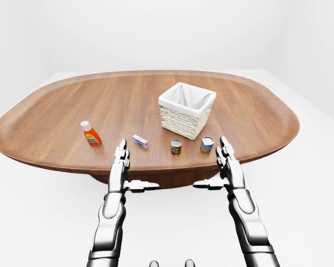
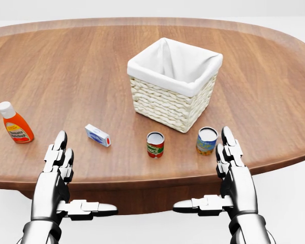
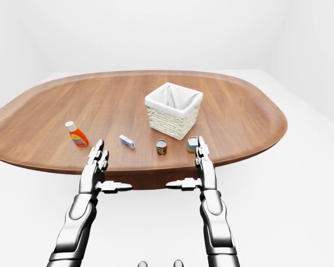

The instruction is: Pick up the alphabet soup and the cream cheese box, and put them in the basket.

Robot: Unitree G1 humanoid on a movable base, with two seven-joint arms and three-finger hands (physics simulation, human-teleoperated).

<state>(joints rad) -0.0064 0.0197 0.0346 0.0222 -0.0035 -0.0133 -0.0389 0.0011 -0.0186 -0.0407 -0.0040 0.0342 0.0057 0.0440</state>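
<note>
The alphabet soup (image 2: 207, 141), a can with a blue and yellow label, stands on the wooden table just left of my right hand's fingertips (image 2: 227, 137). The cream cheese box (image 2: 97, 135), small, white and blue, lies to the right of my left hand's fingertips (image 2: 60, 140). The wicker basket (image 2: 169, 104) with a white liner stands above the cans and looks empty. My left hand (image 2: 84, 175) and right hand (image 2: 203, 170) are both open and empty, held over the table's near edge with thumbs pointing inward.
A red can (image 2: 155, 144) stands between the box and the soup can. An orange ketchup bottle (image 2: 15, 125) stands at the left. The oval table's (image 2: 66, 66) near edge runs under my hands.
</note>
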